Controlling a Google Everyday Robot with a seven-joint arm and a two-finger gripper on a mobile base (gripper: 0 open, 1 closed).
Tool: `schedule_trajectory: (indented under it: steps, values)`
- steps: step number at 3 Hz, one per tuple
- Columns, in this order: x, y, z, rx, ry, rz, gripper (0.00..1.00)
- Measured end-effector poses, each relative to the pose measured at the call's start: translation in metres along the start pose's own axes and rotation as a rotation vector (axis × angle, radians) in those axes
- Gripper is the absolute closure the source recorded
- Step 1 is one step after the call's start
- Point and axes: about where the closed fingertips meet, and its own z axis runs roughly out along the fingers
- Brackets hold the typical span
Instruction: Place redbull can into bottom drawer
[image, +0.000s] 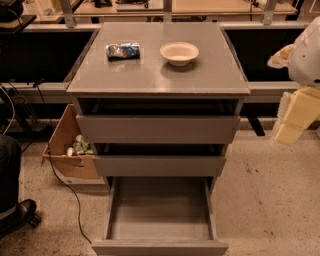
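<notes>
The redbull can (122, 50) lies on its side on the back left of the grey cabinet's top (150, 77). It is silver and blue. The bottom drawer (160, 212) is pulled out towards me, and its grey inside holds nothing. My gripper (294, 116), cream-coloured under the white arm (306, 50), hangs at the right edge of the view. It is beside the cabinet higher than its top, far from the can, and holds nothing that I can see.
A white bowl (179, 52) sits on the cabinet top, right of the can. The two upper drawers (157, 127) stand slightly ajar. A cardboard box (70, 150) with rubbish and a cable lie on the floor to the left. Benches run behind.
</notes>
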Motion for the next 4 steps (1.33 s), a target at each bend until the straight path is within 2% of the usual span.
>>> schedule_trajectory:
  steps: [1,2,3,4]
  values:
    - [-0.024,-0.038,0.014,0.049,-0.068,-0.035,0.00]
    - [-0.068,-0.086,0.030,0.096,-0.142,-0.089,0.00]
    - [-0.112,-0.125,0.053,0.116,-0.190,-0.124,0.00]
    - [-0.148,-0.159,0.078,0.121,-0.222,-0.115,0.00]
